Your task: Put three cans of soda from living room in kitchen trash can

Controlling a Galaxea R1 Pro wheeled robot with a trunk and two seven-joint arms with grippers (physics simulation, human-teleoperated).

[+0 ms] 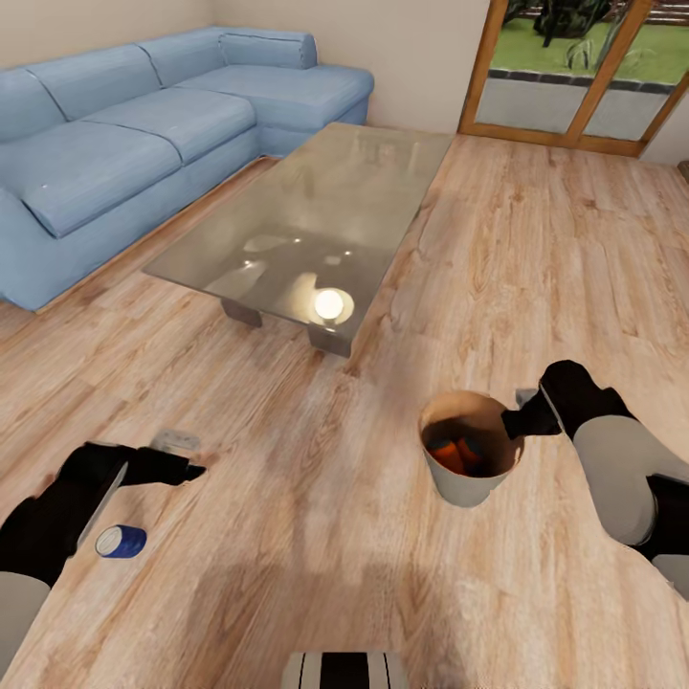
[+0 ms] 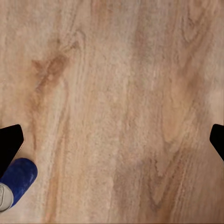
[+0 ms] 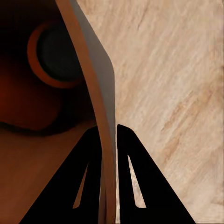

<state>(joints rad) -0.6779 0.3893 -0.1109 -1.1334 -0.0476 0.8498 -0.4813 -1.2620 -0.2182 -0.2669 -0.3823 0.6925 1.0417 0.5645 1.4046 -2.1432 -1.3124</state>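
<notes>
A: Where was the trash can?
B: Held above the wood plank floor (image 1: 316, 498) in the living room, near the corner of the glass-topped coffee table (image 1: 316, 215). The trash can (image 1: 466, 488) was upright, pale outside, orange-brown inside.
A: Right gripper?
B: The right gripper (image 1: 514, 421) was pinched onto the can's rim. In the right wrist view its fingers (image 3: 91, 186) sat one on each side of the wall, closed on it.
A: Soda cans?
B: Two orange soda cans (image 1: 455, 455) lay inside the bucket. The right wrist view showed one can end (image 3: 56, 53) down in there. The dark blue soda can (image 1: 121, 542) lay on its side on the floor, just beside the left arm.
A: Left gripper?
B: The left gripper (image 1: 182, 471) hung over bare floor, spread wide and holding nothing; its fingertips (image 2: 9, 140) showed at opposite edges of the left wrist view, with the blue can beside one.
A: Any labels or writing?
B: None readable on any can.
A: Background?
B: Light-blue sectional sofa (image 1: 144, 124), wood-framed glass door (image 1: 574, 77).
</notes>
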